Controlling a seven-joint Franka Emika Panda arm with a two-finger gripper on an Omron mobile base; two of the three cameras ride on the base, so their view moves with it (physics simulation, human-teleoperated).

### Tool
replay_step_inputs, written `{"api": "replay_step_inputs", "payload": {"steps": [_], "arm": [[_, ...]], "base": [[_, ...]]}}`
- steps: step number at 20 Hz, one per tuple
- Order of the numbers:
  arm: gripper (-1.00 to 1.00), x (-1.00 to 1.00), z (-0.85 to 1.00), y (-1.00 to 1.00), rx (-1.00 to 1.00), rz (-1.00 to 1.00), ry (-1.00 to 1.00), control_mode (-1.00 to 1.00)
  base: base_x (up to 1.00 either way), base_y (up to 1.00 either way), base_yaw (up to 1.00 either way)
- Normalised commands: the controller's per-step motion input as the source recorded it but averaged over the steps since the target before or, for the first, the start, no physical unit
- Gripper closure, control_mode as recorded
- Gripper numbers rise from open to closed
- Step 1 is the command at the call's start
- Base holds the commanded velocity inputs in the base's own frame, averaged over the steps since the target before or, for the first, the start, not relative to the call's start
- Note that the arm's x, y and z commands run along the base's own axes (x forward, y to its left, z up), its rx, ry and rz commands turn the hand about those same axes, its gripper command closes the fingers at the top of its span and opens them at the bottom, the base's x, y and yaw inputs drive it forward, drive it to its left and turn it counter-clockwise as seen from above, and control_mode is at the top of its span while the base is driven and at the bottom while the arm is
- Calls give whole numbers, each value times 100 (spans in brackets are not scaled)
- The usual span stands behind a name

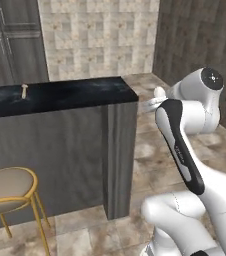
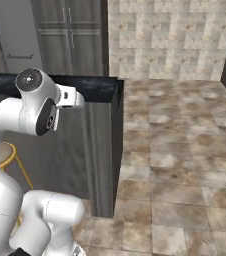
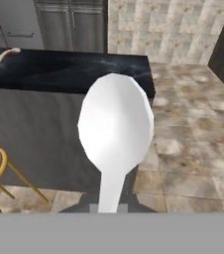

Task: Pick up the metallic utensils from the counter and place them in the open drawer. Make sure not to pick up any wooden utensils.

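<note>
Silver-white spoon (image 3: pixel 115 134), bowl toward the camera in the hand view, rises from between the jaws, which are clenched on its handle; the handle's lower end is hidden by the grey gripper body. Gripper (image 3: pixel 109 208) is held in the air off the end of the black table (image 1: pixel 60 95). Tan wooden utensil (image 1: pixel 24 90) lies on the table's far left, small and indistinct. A stool (image 1: pixel 7 187) stands below, partly cropped.

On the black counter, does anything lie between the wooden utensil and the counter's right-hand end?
No. In the left base view the counter is bare from the wooden utensil to its right end; the hand view agrees.
</note>
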Motion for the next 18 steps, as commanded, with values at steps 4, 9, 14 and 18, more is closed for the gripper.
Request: {"api": "replay_step_inputs", "payload": {"steps": [4,9,14,18], "arm": [[100,0,0,0,0,0,0,100],[100,0,0,0,0,0,0,100],[100,0,0,0,0,0,0,100],[100,0,0,0,0,0,0,100]], "base": [[1,-100,2],[1,-100,2],[4,-100,3],[20,-92,39]]}}
